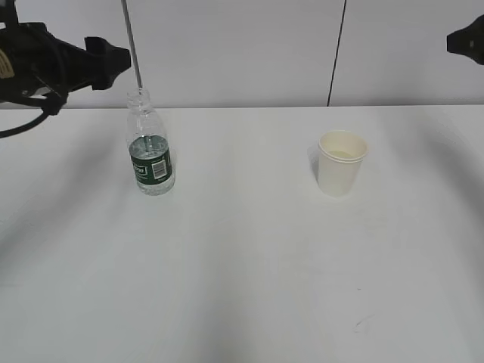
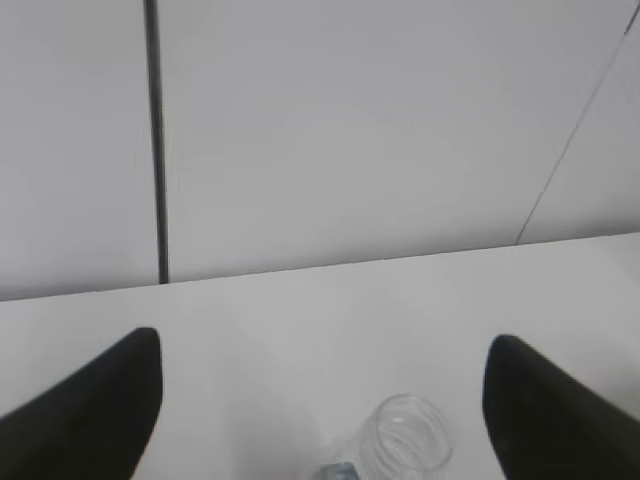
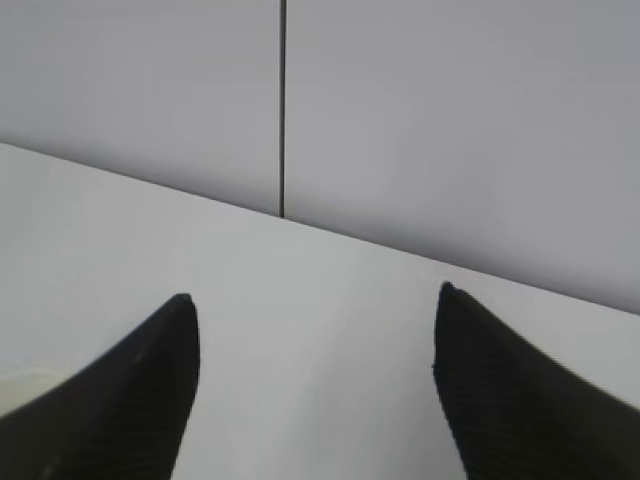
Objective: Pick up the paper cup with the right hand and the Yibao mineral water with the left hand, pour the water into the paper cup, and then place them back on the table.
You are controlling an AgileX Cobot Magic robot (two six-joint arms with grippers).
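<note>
Two open grippers, bottle and cup both standing free

Two things of the task stand on the white surface (image 1: 242,265), well apart from each other. Yibao mineral water (image 1: 151,147) stands upright on the left half; the left hand (image 1: 45,60) hangs above and to its left, not touching it. In the left wrist view the bottle's open mouth (image 2: 405,435) shows at the bottom edge, between the two dark fingers and nearer the right one, with the left gripper (image 2: 320,400) spread wide and empty above it. The paper cup (image 1: 341,162) stands upright on the right half; the right hand (image 1: 466,39) shows only as a dark tip at the upper right edge of the exterior view, well clear of the cup. In the right wrist view the right gripper (image 3: 315,385) is also spread wide and holds nothing; a pale cream curve at the lower left corner may be the cup's rim.

The bottle is small, clear and capless, with ribbed shoulders and a dark green label bearing a white panel; water (image 1: 150,145) reaches about the label's top. The cup is plain white, tapered, with a rolled rim and a cream inside, shorter than the bottle.

The left hand reaches in from the upper left corner, roughly level, with black cables looping beneath it.
</note>
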